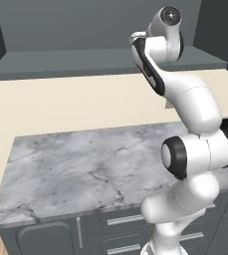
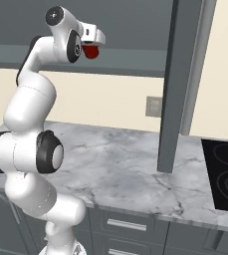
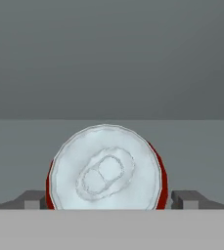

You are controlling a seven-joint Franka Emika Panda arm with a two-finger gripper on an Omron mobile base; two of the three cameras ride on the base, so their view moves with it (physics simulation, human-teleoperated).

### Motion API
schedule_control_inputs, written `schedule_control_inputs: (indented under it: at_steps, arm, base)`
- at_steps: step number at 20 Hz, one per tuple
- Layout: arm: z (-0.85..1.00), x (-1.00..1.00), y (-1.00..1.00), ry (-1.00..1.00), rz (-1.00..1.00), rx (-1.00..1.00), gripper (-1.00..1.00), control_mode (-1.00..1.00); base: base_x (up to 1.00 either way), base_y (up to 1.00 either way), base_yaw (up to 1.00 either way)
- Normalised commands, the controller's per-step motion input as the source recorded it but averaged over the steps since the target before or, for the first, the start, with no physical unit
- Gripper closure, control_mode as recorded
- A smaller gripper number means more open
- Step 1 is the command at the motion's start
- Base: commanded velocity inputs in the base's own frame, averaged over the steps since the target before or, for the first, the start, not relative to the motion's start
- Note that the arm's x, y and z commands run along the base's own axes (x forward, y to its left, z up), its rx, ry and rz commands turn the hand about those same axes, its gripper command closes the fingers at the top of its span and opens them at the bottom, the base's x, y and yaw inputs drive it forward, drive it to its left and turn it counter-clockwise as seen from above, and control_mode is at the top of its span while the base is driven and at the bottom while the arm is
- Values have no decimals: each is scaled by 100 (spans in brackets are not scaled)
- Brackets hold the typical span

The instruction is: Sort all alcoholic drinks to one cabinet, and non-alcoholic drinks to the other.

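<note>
Soda can point(image 3: 106, 168): hand view gives silver top and thin red rim, body hidden behind top, bottom cut by lower band. Right base view: can mostly hidden behind hand, red patch peeking out. Gripper point(image 3: 111, 199): fingertips cut at bottom, contact with can unclear. Stovetop point(image 2: 225, 174) cut by right edge. Tabletop point(image 1: 85, 164) partly hidden behind arm.

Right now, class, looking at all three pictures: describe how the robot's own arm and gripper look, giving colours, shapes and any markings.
The arm is glossy white, built of rounded tubular segments joined by dark black ring-shaped joints. A round dark cap with a grey centre closes its topmost joint. No cables or lettering show. The gripper has two small, blocky dark grey fingertips.
</note>
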Motion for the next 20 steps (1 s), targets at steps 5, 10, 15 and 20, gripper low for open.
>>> schedule_control_inputs:
  at_steps: [5, 10, 15, 20]
  arm:
    - [2, 0, 0, -1, 0, 0, -100, -100]
    - [2, 6, -2, 0, 0, 0, -100, -100]
    - [0, 12, -7, 0, 0, 0, -100, -100]
    - [0, 15, -12, -3, 0, 0, -100, -100]
  base:
    - [0, 0, 0]
    - [0, 0, 0]
    - [0, 0, 0]
    - [0, 0, 0]
